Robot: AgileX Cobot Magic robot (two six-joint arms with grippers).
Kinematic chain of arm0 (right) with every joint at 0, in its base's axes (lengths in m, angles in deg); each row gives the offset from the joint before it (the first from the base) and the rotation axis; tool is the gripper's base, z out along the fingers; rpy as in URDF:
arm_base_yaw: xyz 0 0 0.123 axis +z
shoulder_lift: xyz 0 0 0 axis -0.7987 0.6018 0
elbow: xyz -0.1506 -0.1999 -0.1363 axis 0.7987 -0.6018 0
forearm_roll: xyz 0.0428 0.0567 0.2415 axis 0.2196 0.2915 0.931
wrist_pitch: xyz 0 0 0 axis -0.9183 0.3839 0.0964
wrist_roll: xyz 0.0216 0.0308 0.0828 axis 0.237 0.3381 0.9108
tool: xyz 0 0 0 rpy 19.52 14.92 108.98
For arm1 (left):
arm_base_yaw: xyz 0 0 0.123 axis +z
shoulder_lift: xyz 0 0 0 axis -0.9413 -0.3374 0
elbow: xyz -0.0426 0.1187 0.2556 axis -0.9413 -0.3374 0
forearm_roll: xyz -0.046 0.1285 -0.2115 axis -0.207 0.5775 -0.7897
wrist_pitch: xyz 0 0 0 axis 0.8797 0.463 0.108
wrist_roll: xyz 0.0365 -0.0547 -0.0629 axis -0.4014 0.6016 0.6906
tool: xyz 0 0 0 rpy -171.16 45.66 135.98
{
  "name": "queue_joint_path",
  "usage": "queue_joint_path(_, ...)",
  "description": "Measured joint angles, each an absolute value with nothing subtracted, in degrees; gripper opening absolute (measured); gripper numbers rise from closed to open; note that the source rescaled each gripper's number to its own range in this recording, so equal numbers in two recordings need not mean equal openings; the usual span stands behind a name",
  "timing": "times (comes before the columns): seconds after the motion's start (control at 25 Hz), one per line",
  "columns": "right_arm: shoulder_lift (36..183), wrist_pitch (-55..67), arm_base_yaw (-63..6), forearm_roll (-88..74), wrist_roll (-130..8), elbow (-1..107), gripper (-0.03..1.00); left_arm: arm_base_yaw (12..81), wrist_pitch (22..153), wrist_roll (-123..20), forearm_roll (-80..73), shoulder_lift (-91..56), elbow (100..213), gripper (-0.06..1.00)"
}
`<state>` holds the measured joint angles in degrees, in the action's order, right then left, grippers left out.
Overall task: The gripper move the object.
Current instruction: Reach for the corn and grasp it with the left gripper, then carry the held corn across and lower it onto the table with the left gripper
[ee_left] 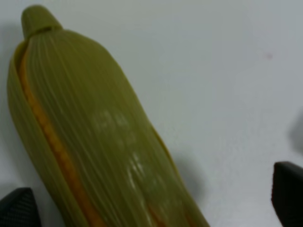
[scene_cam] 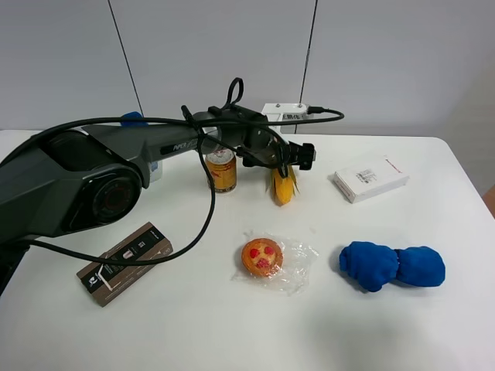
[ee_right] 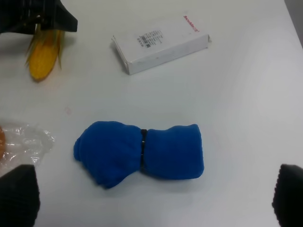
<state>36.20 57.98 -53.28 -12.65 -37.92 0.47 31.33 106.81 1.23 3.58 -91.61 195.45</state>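
Shows the left gripper (scene_cam: 290, 160) low over the object (scene_cam: 284, 188), an ear of corn lying on the white bench (scene_cam: 193, 325) near the drink can (scene_cam: 222, 170), on the can's side away from the arm's base. Holds the fingers (ee_left: 19, 210) released, one either side of the green husk, grasping nothing. Risks closing off-centre on the smooth, tapered husk, squeezing the corn out sideways and rolling it against the can, perhaps toppling that.
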Motion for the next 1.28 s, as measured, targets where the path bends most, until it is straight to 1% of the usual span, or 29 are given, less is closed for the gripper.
queue_joint_path(0.28,36.2,57.98,-53.28,-12.65,-37.92,0.47,1.0,31.33,105.27,1.23,3.86,-92.49,195.65,1.0)
queue_joint_path(0.32,36.2,57.98,-53.28,-12.65,-37.92,0.47,1.0,31.33,105.3,1.23,3.86,-92.56,195.65,0.99)
queue_joint_path(0.36,36.2,57.98,-53.28,-12.65,-37.92,0.47,1.0,31.33,105.3,1.23,4.06,-92.63,195.77,0.95)
queue_joint_path(0.4,36.2,57.98,-53.28,-12.65,-37.92,0.47,1.0,31.33,105.3,1.23,4.15,-92.8,195.85,0.88)
queue_joint_path(0.44,36.2,57.98,-53.28,-12.65,-37.92,0.47,1.0,31.33,105.36,1.23,4.21,-92.84,195.99,0.74)
queue_joint_path(0.52,36.2,57.98,-53.28,-12.65,-37.92,0.47,1.0,31.33,105.74,1.23,4.21,-93.07,196.03,0.35)
queue_joint_path(0.56,36.2,57.98,-53.28,-12.65,-37.92,0.47,1.0,31.33,106.17,1.23,3.8,-93.13,196.03,0.09)
queue_joint_path(0.6,36.2,57.98,-53.28,-12.65,-37.92,0.47,1.0,31.29,106.17,1.23,3.9,-93.12,196.03,0.0)
queue_joint_path(0.68,36.2,57.98,-53.28,-12.65,-37.92,0.47,1.0,31.29,106.43,1.23,3.98,-93.12,196.03,0.03)
queue_joint_path(0.8,36.2,57.98,-53.28,-12.65,-37.92,0.47,1.0,31.22,106.71,1.23,6.6,-92.92,196.03,0.03)
queue_joint_path(0.96,36.2,57.98,-53.28,-12.65,-37.92,0.47,1.0,31.22,111.37,-1.85,10.79,-89.42,195.6,0.03)
queue_joint_path(1.16,36.2,57.98,-53.28,-12.65,-37.92,0.47,1.0,30.39,116.8,-13.64,11.09,-77.64,195.58,0.03)
queue_joint_path(1.28,36.2,57.98,-53.28,-12.65,-37.92,0.47,1.0,28.88,122.87,-25.26,10.14,-69.38,195.64,0.03)
